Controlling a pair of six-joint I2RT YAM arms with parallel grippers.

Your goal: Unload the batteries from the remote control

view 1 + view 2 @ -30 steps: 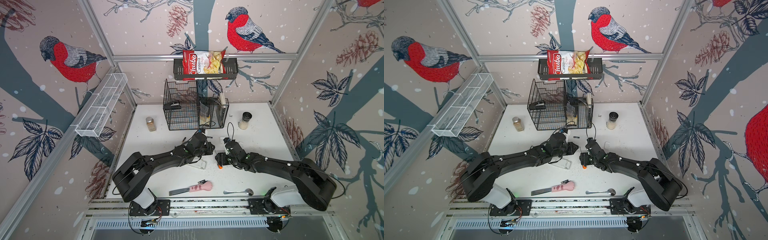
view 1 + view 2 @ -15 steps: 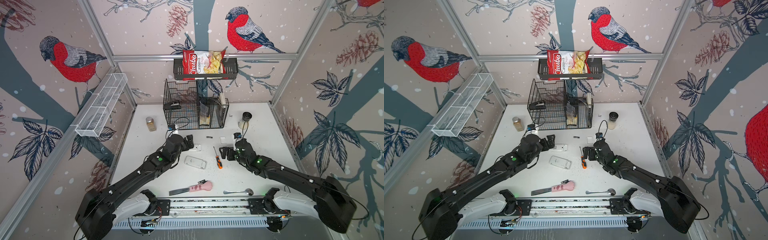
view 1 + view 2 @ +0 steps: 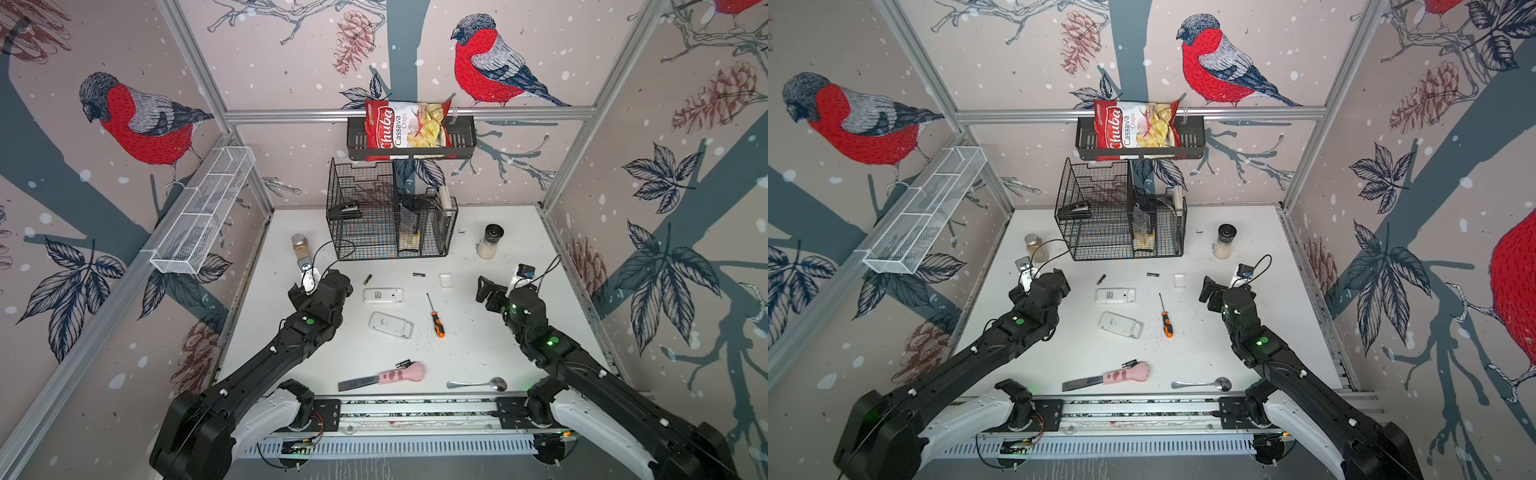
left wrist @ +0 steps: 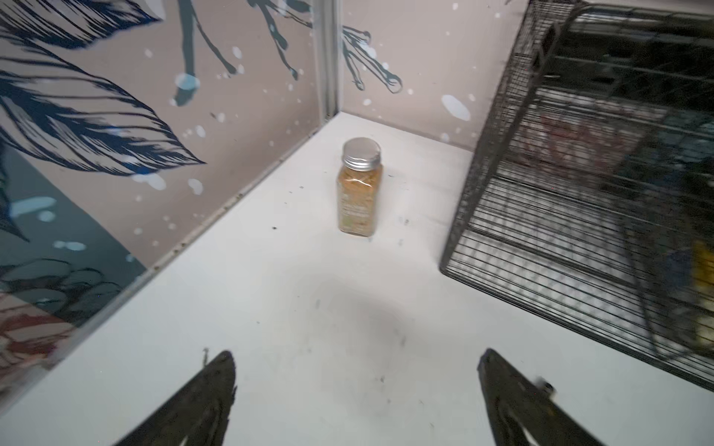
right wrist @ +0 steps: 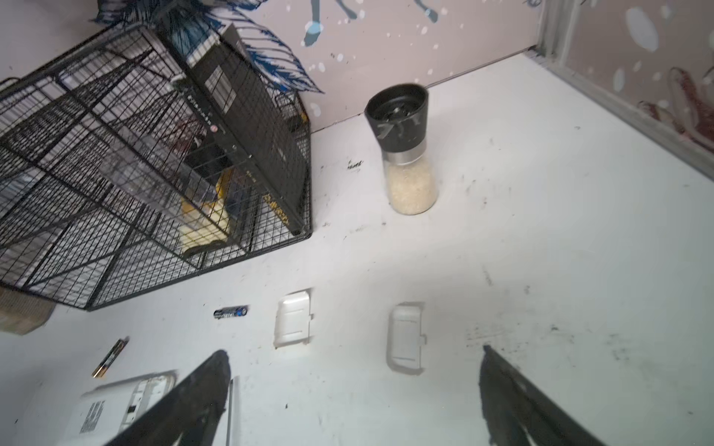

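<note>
A white remote control (image 3: 382, 296) (image 3: 1115, 296) lies back-up mid-table; its corner shows in the right wrist view (image 5: 116, 401). A second pale remote (image 3: 390, 324) lies just nearer. Thin black batteries lie loose on the table: one (image 3: 367, 279) (image 5: 110, 357) behind the remote, one (image 3: 419, 274) (image 5: 230, 312) further right, and more (image 3: 403, 363) by a pink handle. My left gripper (image 3: 320, 282) (image 4: 355, 359) is open and empty, left of the remotes. My right gripper (image 3: 505, 291) (image 5: 353, 353) is open and empty at the right.
An orange-handled screwdriver (image 3: 435, 316) lies right of the remotes, a white battery cover (image 3: 445, 279) (image 5: 292, 318) behind it. A wire basket (image 3: 390, 224), spice jar (image 4: 359, 185) and grinder (image 5: 405, 150) stand at the back. A pink-handled knife (image 3: 386, 377) and spoon (image 3: 478, 384) lie near the front edge.
Both arms have drawn back from the middle, the left to the left and the right to the right. Both grippers have opened, leaving the remote and the screwdriver on the table.
</note>
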